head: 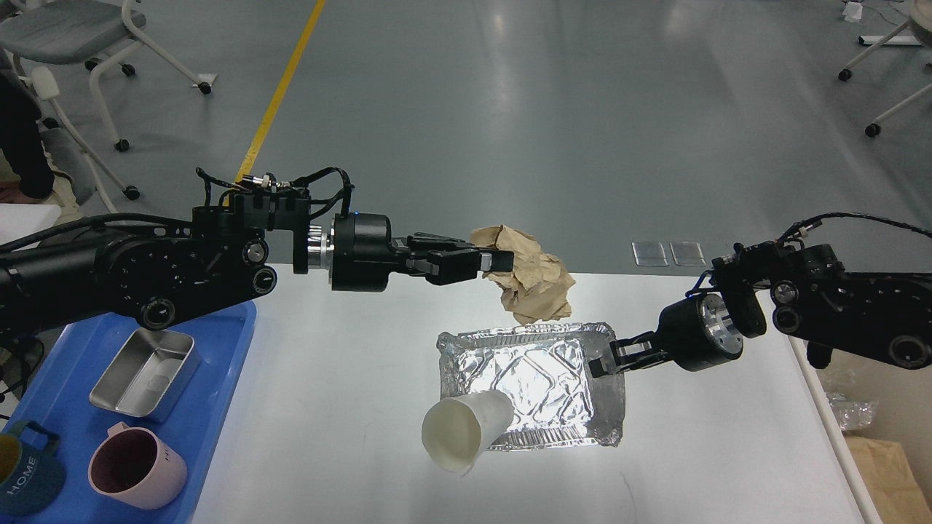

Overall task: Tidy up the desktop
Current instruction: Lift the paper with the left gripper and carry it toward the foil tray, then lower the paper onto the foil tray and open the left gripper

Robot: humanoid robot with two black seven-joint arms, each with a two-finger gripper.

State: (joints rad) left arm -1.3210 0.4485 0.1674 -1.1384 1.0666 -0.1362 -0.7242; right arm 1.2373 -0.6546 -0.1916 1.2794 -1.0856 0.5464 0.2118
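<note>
A glossy grey floor [553,109] reflects overhead light, crossed by a yellow line [280,94]; wheeled white-framed chairs [80,36] stand at both upper corners.

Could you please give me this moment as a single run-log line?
left gripper: shut on crumpled brown paper, above foil tray | right gripper: shut on foil tray rim | paper cup: tipped in tray

The big smooth white desktop [349,407] with round corners holds a flat blue plastic tray [218,407] under the left arm. A shiny crinkled foil tray [539,378] is held by its rim in the right gripper [601,364], lifted above the desktop. A white paper cup [462,429] lies tipped on the foil tray's near corner.
</note>
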